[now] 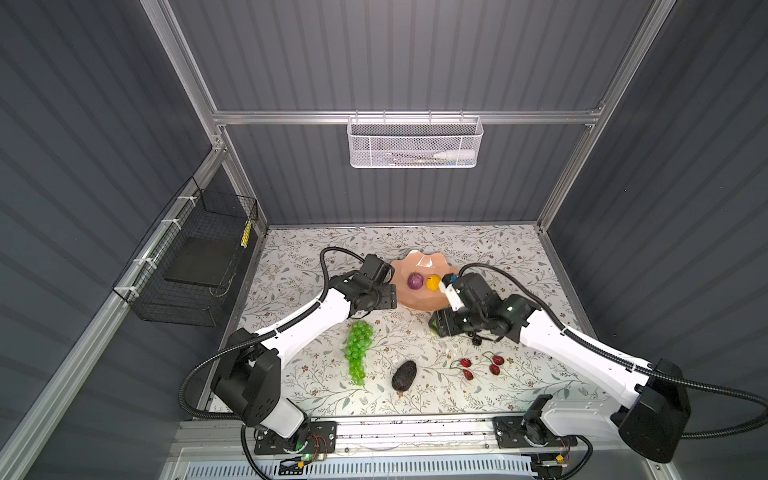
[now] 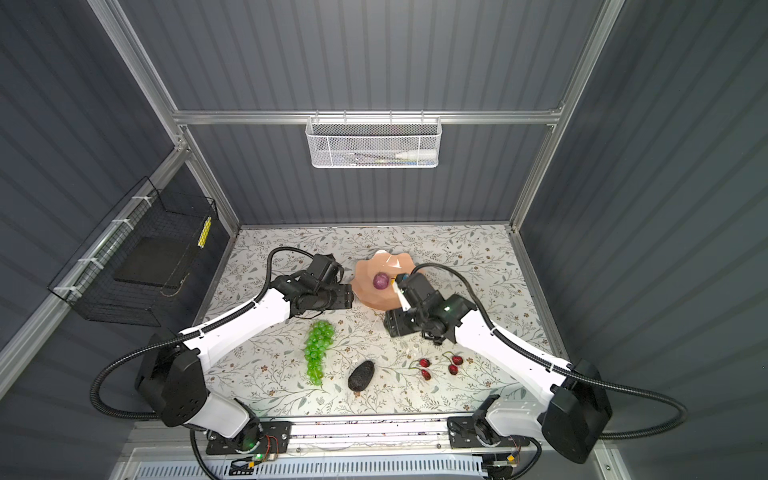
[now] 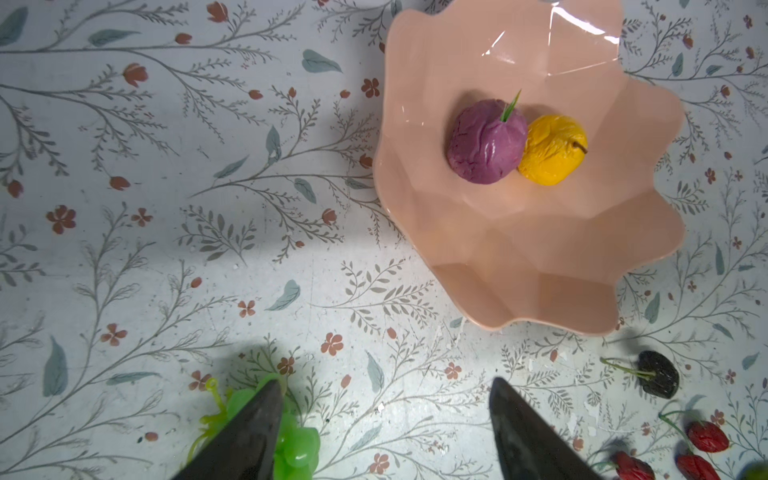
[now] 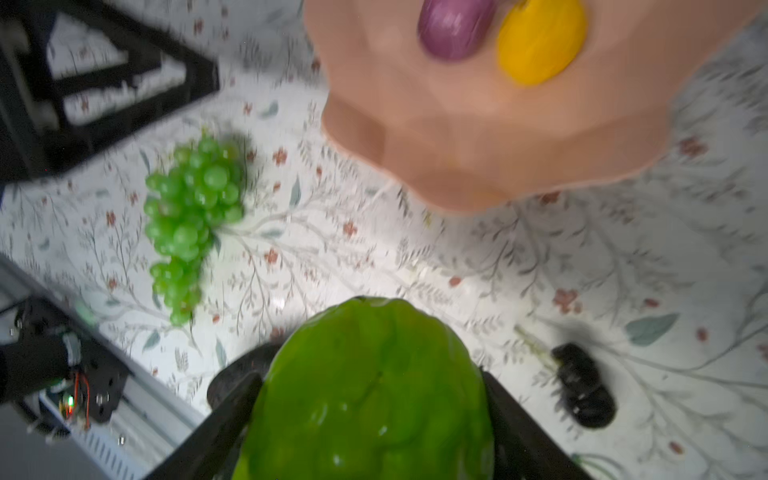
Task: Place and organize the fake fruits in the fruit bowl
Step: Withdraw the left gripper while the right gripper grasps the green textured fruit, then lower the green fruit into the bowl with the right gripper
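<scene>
The right tool [image 4: 368, 380] squeezes the bumpy green ball [image 4: 374, 411]. The left tool [image 3: 385, 388] is spread wide, empty. The grape bunch [image 1: 358, 351] lies long-ways, fat end toward the bowl [image 1: 411, 299].

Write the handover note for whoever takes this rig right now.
Left gripper: open, empty, above the table by the grapes.
Right gripper: shut on the green ball, just short of the bowl.
Done: purple fruit and yellow fruit lie touching in the bowl.
Left: drop the green ball in, then bring the grapes, avocado and cherries from the table.
</scene>
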Tool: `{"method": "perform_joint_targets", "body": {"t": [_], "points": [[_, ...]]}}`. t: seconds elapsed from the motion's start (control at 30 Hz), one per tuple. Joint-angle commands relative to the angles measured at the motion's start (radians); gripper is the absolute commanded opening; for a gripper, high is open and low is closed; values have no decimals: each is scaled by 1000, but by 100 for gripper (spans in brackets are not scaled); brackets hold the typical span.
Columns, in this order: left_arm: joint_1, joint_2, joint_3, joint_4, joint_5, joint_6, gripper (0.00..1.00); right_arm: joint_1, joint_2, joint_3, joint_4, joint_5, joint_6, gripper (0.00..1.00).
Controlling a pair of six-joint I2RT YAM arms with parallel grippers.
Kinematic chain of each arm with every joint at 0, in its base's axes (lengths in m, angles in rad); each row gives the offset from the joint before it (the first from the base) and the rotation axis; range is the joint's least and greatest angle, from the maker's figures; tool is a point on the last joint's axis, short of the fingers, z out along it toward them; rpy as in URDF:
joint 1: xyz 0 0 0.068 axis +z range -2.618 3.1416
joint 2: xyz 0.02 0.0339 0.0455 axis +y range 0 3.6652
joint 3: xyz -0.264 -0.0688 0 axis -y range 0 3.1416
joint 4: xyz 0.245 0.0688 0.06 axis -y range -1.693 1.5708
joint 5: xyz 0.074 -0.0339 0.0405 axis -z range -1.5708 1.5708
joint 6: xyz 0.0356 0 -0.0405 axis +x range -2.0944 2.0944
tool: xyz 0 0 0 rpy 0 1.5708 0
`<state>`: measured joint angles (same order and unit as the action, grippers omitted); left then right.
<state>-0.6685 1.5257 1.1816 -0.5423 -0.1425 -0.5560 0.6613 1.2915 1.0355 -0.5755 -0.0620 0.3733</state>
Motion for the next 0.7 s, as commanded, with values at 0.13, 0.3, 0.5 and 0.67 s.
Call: {"method": "perform_joint_targets", "body": {"t": [0.13,0.3,0.5,0.67], "points": [[0,-67,-76,-22,-10,-37,79,-113,204,118,206,33,-105,62],[0,-78,-111,-12,11,-85,79,-122,355,177,293,60,-119,62],[0,-125,-139,-14,-10,-113,79,-124,457,192,344,61,-106,62],[0,-121,-116,-38,-23,-98,79,-124,495,182,353,71,-111,62]]}}
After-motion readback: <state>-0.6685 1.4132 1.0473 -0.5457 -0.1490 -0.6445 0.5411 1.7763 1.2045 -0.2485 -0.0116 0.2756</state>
